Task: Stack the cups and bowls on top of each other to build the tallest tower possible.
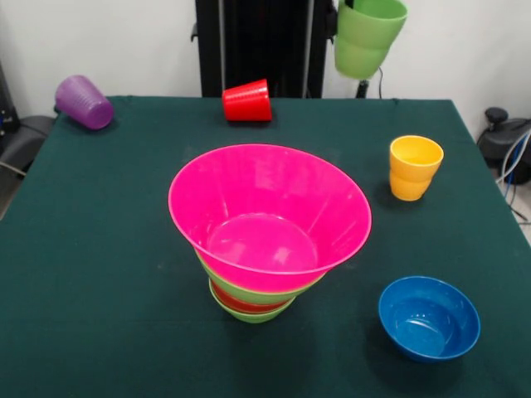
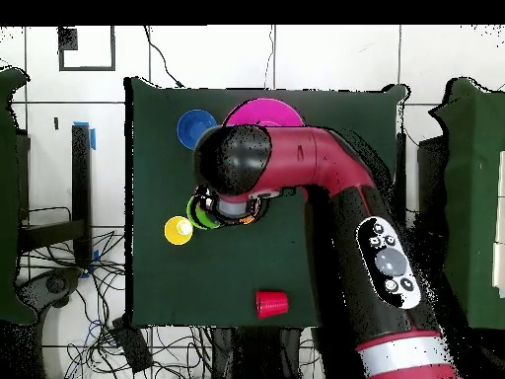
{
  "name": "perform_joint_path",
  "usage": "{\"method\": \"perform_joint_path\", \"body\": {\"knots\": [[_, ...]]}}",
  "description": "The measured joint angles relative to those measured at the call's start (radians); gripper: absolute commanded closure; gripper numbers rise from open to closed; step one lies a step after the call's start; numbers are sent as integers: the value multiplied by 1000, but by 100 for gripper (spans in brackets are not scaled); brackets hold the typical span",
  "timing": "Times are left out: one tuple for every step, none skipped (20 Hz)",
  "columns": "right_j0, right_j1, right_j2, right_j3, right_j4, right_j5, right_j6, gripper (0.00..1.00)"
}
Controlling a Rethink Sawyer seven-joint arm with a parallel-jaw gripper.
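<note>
The blue bowl sits nearest, just right of the tower, whose pink bowl tops green and red-orange ones. Right of the tower stands the yellow cup. Beyond it, the red cup and purple cup lie tipped. Above hangs the light green cup; the gripper's fingers clasp it.

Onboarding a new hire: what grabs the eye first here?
The pink bowl, topping a tilted tower of nested bowls at table centre. Next, a green cup hanging in the air above the table's right half, left of the yellow cup.
</note>
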Motion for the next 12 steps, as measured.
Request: {"method": "perform_joint_path", "body": {"knots": [[0, 20, 3, -35, -14, 0, 0, 100], [1, 41, 6, -69, -27, 0, 0, 100], [1, 51, 7, -85, -35, 0, 0, 100], [1, 61, 9, -100, -43, 0, 0, 100], [1, 82, 11, -131, -59, 0, 0, 100], [2, 104, 14, -162, -75, 0, 0, 100], [3, 127, 16, -193, -90, 2, 0, 100], [4, 142, 17, -214, -100, 3, 0, 100], [5, 166, 19, -246, -115, 8, 0, 100], [6, 178, 21, -262, -122, 11, 0, 100], [9, 203, 22, -297, -135, 21, 0, 100], [11, 220, 24, -320, -143, 29, 0, 100]]}}
